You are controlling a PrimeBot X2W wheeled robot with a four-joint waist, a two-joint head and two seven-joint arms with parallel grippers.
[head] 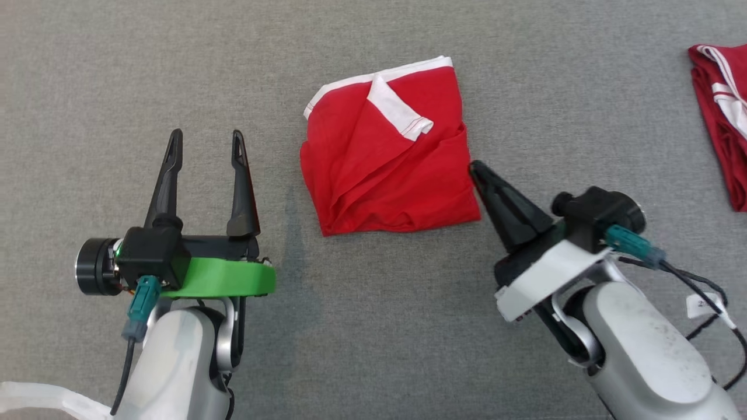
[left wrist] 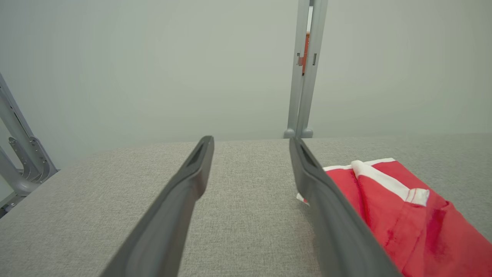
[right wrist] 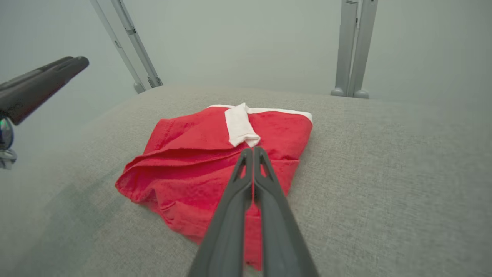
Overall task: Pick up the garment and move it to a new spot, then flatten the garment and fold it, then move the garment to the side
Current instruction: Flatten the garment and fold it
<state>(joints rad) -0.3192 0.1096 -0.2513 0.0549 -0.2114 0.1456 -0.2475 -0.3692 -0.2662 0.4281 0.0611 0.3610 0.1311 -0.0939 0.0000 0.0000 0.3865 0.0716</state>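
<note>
The left gripper [head: 206, 139] is held with its two dark fingers spread wide apart and pointed straight forward. The right gripper [head: 475, 169] is angled forward and inward toward the left arm, with its fingers [right wrist: 230, 215] pressed together to a single point.

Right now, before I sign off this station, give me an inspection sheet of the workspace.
surface: grey woven tabletop, flat.
job's things: red garment with white trim, folded, lying at centre.
clutter: second red garment at the right edge.
grippers: left gripper open, left of the garment, apart from it; right gripper shut, tips at the garment's right edge, pinch on cloth not discernible.
cables: teal-plugged lead at each wrist, off the garment.
surroundings: grey frame posts, pale wall.
</note>
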